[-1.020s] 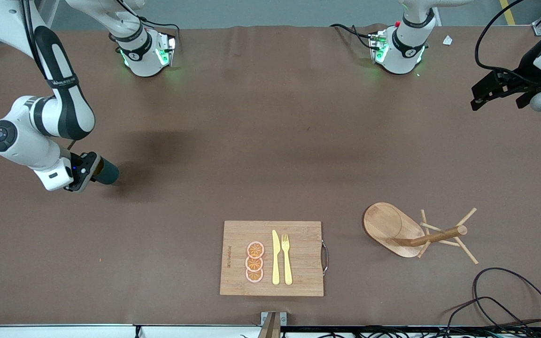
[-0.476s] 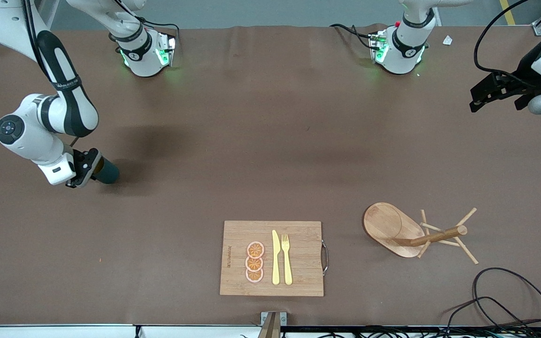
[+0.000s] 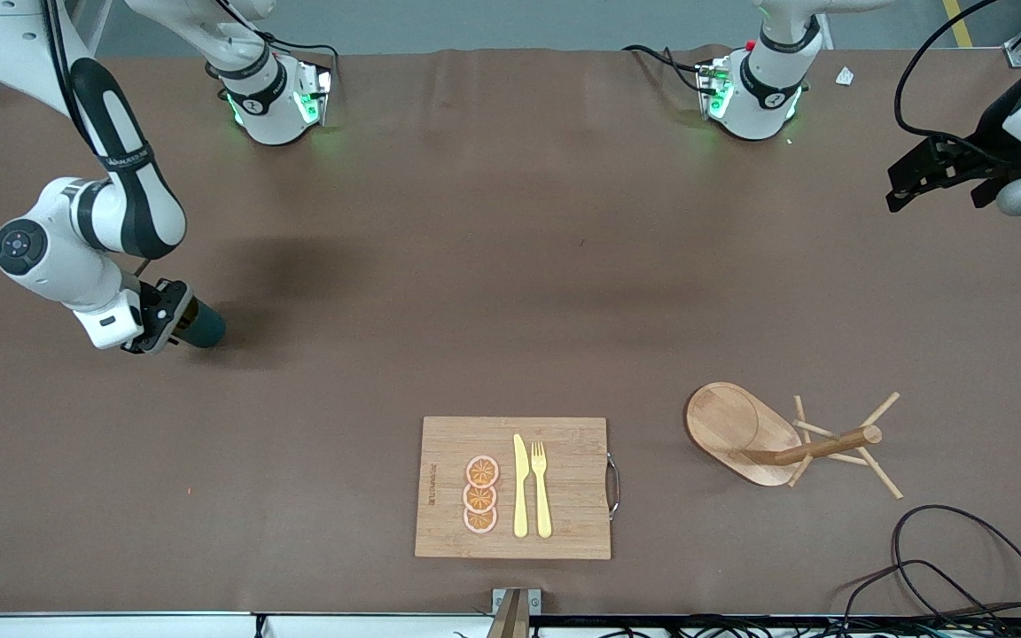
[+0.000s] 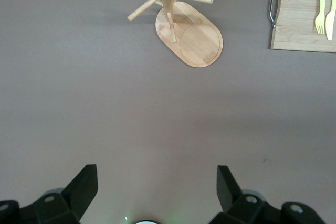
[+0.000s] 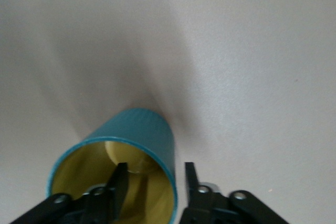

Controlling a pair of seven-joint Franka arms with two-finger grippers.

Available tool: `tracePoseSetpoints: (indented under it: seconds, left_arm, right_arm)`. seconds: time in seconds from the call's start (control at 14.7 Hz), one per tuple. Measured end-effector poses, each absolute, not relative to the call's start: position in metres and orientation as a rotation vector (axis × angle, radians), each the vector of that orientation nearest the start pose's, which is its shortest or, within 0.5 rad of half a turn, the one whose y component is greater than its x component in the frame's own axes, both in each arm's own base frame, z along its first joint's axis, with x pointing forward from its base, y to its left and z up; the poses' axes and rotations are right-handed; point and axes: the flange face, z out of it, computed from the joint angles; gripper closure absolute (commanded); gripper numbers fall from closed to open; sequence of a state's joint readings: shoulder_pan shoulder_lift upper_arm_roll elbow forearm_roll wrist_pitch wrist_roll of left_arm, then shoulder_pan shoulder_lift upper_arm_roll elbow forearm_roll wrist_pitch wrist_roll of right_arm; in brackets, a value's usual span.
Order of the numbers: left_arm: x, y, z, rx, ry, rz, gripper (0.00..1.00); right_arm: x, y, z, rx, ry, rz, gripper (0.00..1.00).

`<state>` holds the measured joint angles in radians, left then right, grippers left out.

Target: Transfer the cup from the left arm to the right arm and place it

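The teal cup (image 3: 205,328), yellowish inside, rests on the brown table toward the right arm's end. In the right wrist view the cup (image 5: 142,140) shows its open mouth toward the camera. My right gripper (image 3: 175,322) straddles the cup's rim: one finger is inside the cup and one outside, with gaps between both and the wall, so it is open (image 5: 156,182). My left gripper (image 3: 897,188) is open and empty, up in the air over the left arm's end of the table; it also shows in the left wrist view (image 4: 157,184).
A wooden cutting board (image 3: 440,443) with three orange slices (image 3: 480,494), a yellow knife (image 3: 520,487) and a yellow fork (image 3: 541,487) lies near the front camera. A wooden mug tree (image 3: 785,439) stands beside it. Black cables (image 3: 945,567) lie at the corner.
The right arm's wrist has shifted a little while the cup stayed in place on the table. The left gripper has stayed in place in the view.
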<state>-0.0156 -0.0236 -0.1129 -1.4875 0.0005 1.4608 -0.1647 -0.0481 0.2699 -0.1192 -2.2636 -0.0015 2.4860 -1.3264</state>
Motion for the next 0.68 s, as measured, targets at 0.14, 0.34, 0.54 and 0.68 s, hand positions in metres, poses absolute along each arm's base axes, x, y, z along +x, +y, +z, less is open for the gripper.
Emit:
tracePoseSetpoints:
  seconds: [0.14, 0.34, 0.54, 0.68]
  left_arm:
    - [0.531, -0.069, 0.667, -3.138, -0.057, 0.004, 0.00]
    - [0.532, -0.069, 0.666, -3.137, -0.057, 0.006, 0.00]
    - [0.534, -0.069, 0.662, -3.138, -0.058, 0.012, 0.00]
    - [0.537, -0.069, 0.661, -3.140, -0.059, -0.003, 0.00]
  right_arm:
    - [0.530, -0.083, 0.252, -2.659, -1.574, 0.159, 0.00]
    - [0.550, -0.067, 0.317, -2.747, -1.335, 0.242, 0.00]
    - [0.564, -0.058, 0.404, -2.883, -1.037, 0.261, 0.00]
    - [0.567, -0.059, 0.447, -2.942, -0.888, 0.259, 0.00]
